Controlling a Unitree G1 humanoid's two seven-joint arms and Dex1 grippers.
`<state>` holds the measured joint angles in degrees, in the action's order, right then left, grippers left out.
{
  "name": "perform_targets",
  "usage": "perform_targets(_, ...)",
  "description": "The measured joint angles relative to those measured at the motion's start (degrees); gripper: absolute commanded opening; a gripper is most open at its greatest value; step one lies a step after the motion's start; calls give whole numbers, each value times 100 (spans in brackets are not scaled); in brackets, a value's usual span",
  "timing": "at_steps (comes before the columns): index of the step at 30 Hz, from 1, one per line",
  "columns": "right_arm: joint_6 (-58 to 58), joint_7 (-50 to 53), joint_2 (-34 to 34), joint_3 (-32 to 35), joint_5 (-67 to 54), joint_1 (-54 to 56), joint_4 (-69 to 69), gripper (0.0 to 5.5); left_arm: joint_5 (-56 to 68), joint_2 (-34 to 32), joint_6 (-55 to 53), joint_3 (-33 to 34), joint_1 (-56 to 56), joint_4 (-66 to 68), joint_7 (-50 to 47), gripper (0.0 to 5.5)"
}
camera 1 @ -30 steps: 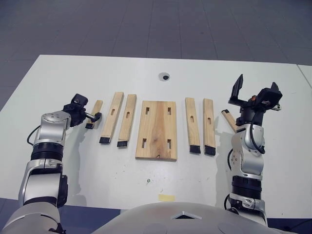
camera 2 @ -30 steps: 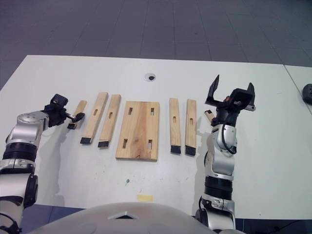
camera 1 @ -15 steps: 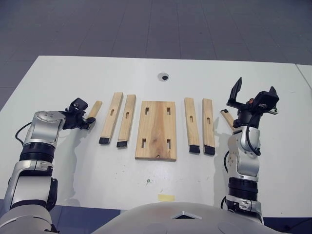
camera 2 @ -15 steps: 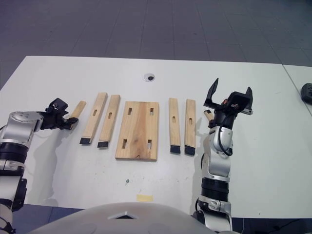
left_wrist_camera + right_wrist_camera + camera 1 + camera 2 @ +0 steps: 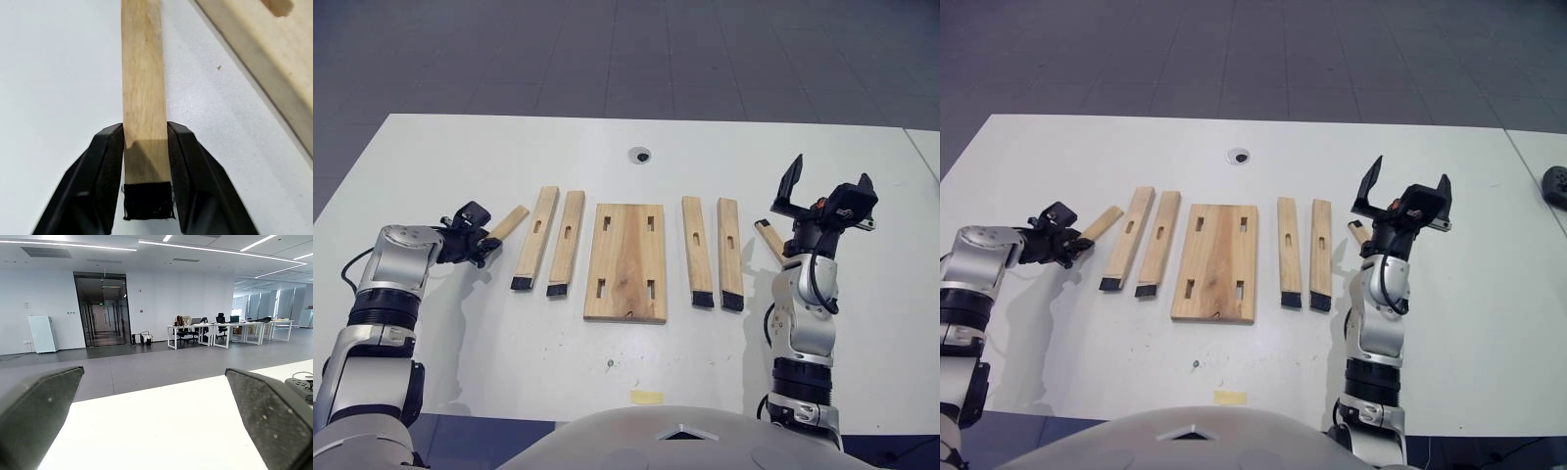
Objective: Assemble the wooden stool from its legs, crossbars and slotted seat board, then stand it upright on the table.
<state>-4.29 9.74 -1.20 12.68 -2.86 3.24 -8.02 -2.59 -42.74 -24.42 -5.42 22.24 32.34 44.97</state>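
The slotted seat board (image 5: 626,259) lies flat mid-table. Two legs (image 5: 535,250) (image 5: 566,255) lie to its left and two more (image 5: 697,250) (image 5: 731,253) to its right. My left gripper (image 5: 475,242) is shut on the dark near end of a short crossbar (image 5: 509,222), which lies slanted on the table at the far left. In the left wrist view the fingers (image 5: 105,166) press both sides of that crossbar (image 5: 142,93). A second crossbar (image 5: 770,238) lies at the right. My right gripper (image 5: 827,191) stands above it, raised off the table, open and holding nothing.
A small round dark cap (image 5: 640,154) sits in the white table (image 5: 460,157) behind the board. A yellow sticker (image 5: 646,397) lies near the front edge. A dark object (image 5: 1557,184) rests on the neighbouring table at the far right.
My left gripper has shut on the crossbar's near end and its far end has swung rightward, so the bar now lies more slanted. The right arm has barely shifted.
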Motion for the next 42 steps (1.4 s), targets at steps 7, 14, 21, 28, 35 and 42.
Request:
perform_targets(7,810,-1021,-90,65,-1592,212,-226,540,270,590,219,974,602,-350,-1716,130)
perform_targets(14,2546,-2462,-80,-246,-4900,158,-1391,540,1141,1010,830,604,426,-3153,-773,130)
perform_targets(21,3259,-2524,123,-606,-5959,70,-1493,540,1464,1337,1019,-99,-620,-4489,-192,130)
perform_targets(28,3304,-2460,360,-1060,-5728,21,-1281,524,1570,1530,763,-317,-800,-5026,-258,130)
perform_targets(35,3253,-2411,468,-1161,-5503,156,-1107,420,1571,1538,645,-470,-869,-5270,-264,130)
perform_targets(42,3269,-2304,509,-1238,-5503,12,-1147,304,1449,1508,612,-576,-891,-5361,-344,130)
